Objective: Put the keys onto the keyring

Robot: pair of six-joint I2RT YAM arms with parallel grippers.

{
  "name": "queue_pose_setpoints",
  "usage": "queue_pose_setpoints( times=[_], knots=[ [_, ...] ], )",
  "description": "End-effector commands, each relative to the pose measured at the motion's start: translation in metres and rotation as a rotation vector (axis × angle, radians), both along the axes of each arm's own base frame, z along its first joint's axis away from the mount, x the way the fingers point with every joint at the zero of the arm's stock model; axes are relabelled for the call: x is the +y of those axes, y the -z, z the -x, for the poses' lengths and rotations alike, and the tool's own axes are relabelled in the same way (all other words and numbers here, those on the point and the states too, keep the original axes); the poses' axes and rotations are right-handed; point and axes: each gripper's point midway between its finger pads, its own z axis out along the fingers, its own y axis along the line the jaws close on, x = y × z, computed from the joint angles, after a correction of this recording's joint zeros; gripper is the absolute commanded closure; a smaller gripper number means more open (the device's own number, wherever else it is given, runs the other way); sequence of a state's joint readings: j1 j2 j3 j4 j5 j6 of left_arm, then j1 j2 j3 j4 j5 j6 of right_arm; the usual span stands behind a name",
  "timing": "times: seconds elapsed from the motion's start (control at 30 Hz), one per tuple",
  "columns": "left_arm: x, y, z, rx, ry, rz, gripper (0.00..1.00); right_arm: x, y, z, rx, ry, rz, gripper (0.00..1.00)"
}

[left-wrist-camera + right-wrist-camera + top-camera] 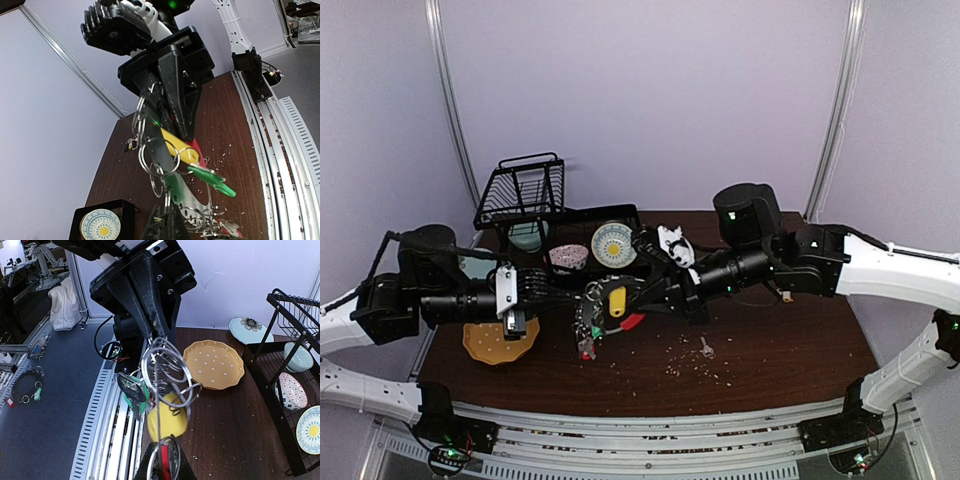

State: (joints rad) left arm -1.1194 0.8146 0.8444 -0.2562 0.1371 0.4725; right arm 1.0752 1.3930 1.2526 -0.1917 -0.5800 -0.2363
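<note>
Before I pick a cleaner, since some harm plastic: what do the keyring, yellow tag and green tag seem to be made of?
Keyring: metal, probably steel, polished; its thin wire loops glint silver.
Yellow tag: likely plastic, smooth and opaque, with flat, even colour.
Green tag: likely plastic, glossy, bright uniform colour; whether it is translucent cannot be told.

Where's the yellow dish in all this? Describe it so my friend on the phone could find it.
Start at the dark wooden table, then go to its left side, under the left arm. The yellow dish lies flat there, outside the black rack; it alone is mustard-coloured with white dots and a scalloped rim.
</note>
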Motion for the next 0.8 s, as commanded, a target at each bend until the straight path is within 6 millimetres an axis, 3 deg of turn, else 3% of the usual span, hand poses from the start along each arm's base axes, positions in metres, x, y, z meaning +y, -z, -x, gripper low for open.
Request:
queue_pose_setpoints(
  times=[0.0, 0.2, 0.3, 0.43, 0.57, 0.67, 0.77],
  knots=[
    [0.001, -0.019, 0.005, -0.007, 0.019, 0.076, 1.0, -0.004, -0.002, -0.005, 0.0, 0.013, -0.015, 0.99],
    [-0.005, -0.019, 0.005, 0.022, 0.028, 0.072, 1.0, -0.006, 0.02, -0.044, 0.073, 0.101, -0.005, 0.69],
    [-0.011, -0.012, 0.007, 0.061, 0.048, 0.053, 1.0, -0.01, 0.027, -0.062, 0.109, 0.152, -0.003, 0.63],
    [-0.018, -0.003, 0.008, 0.126, 0.058, 0.037, 1.0, -0.016, 0.028, -0.066, 0.103, 0.165, -0.003, 0.59],
    [-0.027, -0.002, 0.01, 0.176, 0.08, 0.06, 1.0, -0.024, 0.011, -0.056, 0.065, 0.131, -0.03, 0.58],
    [-0.036, 0.004, 0.006, 0.201, 0.078, 0.069, 1.0, -0.021, -0.014, -0.028, 0.092, -0.011, -0.116, 0.57],
    [-0.045, -0.001, 0.007, 0.222, 0.104, 0.138, 1.0, -0.011, -0.024, 0.002, 0.095, -0.144, -0.172, 0.57]
  ],
)
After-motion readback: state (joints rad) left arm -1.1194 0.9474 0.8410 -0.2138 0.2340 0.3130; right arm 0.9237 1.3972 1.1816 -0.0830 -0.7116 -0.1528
